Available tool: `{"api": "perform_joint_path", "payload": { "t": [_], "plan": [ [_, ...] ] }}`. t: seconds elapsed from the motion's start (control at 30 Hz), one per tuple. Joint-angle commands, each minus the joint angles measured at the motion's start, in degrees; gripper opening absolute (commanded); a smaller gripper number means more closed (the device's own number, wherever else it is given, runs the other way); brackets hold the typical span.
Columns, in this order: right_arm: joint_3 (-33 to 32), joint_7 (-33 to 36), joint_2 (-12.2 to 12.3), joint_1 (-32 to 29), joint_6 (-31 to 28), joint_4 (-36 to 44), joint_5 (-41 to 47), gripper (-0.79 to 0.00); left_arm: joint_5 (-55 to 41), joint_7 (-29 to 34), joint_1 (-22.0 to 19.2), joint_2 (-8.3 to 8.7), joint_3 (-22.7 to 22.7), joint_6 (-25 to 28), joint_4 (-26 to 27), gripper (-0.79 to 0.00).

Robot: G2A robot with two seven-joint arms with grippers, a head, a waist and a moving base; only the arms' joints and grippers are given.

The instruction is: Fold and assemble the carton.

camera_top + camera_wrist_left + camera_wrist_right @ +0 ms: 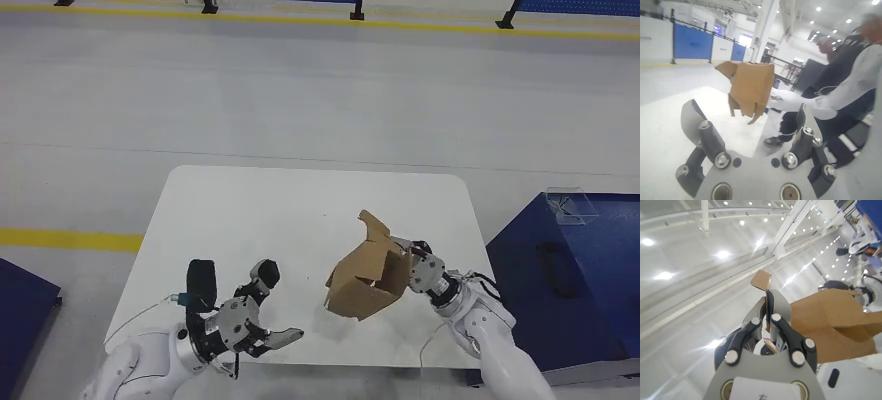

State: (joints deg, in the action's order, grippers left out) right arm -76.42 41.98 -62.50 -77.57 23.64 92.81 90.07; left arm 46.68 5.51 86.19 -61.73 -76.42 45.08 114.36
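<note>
A brown cardboard carton (366,274), partly folded with loose flaps, is held tilted above the right half of the white table (250,215). My right gripper (418,262) is shut on one of its flaps at the carton's right side; in the right wrist view the fingers (780,302) pinch the cardboard edge of the carton (831,321). My left gripper (272,305) sits open near the table's front edge, left of the carton and apart from it. In the left wrist view the carton (750,89) hangs beyond the open gripper (745,111).
A dark blue cabinet (570,280) stands right of the table. A blue block (20,300) sits at the left edge. A person (848,75) stands beyond the table in the left wrist view, not touching the carton.
</note>
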Motion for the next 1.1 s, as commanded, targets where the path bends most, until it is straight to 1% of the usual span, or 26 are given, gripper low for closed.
{"api": "perform_joint_path", "payload": {
  "t": [0.0, 0.13, 0.17, 0.2, 0.23, 0.27, 0.33, 0.43, 0.47, 0.5, 0.63, 0.7, 0.8, 0.97, 1.07],
  "plan": [
    [-0.03, -0.05, 0.01, 0.03, 0.01, 0.01, -0.04, -0.785, -4.28, 1.71, -0.02, 0.03, 0.07, 0.90, -0.18, 0.000],
    [-0.03, -0.05, 0.01, 0.03, 0.01, 0.01, -0.04, -0.785, -4.28, 1.71, -0.02, 0.03, 0.07, 0.90, -0.18, 0.000],
    [0.08, -0.18, -0.03, -0.11, 0.21, 0.01, 0.40, -0.785, 1.65, 4.65, -0.70, 0.25, -0.90, -0.18, -0.29, 0.000],
    [0.55, -0.91, -0.22, -0.59, 1.91, -0.18, 3.72, -0.785, 4.73, 3.18, -0.45, 0.10, -1.87, -4.82, 0.05, 0.000],
    [0.57, -2.19, -0.39, -0.58, 3.26, -0.45, 7.14, -0.785, 9.17, 0.33, 0.00, -0.09, -2.58, -9.71, 1.69, 0.000],
    [0.68, -3.26, -0.55, -0.44, 4.36, -0.63, 10.04, -0.785, 14.97, -3.09, 0.93, -0.24, -2.47, -13.00, 3.55, 0.000],
    [1.38, -5.39, -0.91, -0.35, 7.27, -1.69, 16.28, -0.785, 23.82, -10.29, 3.43, -0.55, -1.37, -19.03, 5.13, 0.000],
    [2.91, -9.50, -1.53, -0.01, 12.15, -3.45, 27.41, -0.785, 37.44, -17.66, 6.22, -0.85, 1.11, -27.82, 6.66, 0.000],
    [3.35, -11.22, -1.68, 0.29, 13.33, -3.99, 30.34, -0.785, 40.79, -19.37, 6.93, -0.95, 2.22, -30.01, 6.75, -0.003],
    [3.80, -12.77, -1.85, 0.57, 14.33, -4.53, 33.20, -0.785, 43.24, -20.61, 7.42, -1.05, 3.24, -31.87, 6.87, -0.034],
    [5.40, -17.57, -2.39, 1.64, 16.15, -5.60, 39.67, -0.785, 51.64, -21.00, 8.07, -1.44, 6.59, -37.84, 7.63, -0.049],
    [6.02, -18.90, -2.63, 2.07, 16.03, -5.63, 40.54, -0.785, 54.56, -19.99, 7.98, -1.68, 8.42, -39.80, 8.05, -0.040],
    [6.64, -19.27, -2.90, 2.26, 15.30, -5.11, 38.82, -0.785, 57.49, -19.26, 7.57, -2.07, 10.77, -42.54, 8.57, -0.046],
    [6.86, -17.97, -3.25, 2.12, 14.24, -5.01, 35.50, -0.785, 63.70, -17.81, 7.41, -2.54, 13.13, -47.22, 9.45, -0.046],
    [6.59, -17.22, -3.33, 2.04, 12.77, -4.37, 31.63, -0.785, 65.92, -17.62, 7.55, -2.77, 14.12, -49.04, 10.09, -0.062]
  ]
}}
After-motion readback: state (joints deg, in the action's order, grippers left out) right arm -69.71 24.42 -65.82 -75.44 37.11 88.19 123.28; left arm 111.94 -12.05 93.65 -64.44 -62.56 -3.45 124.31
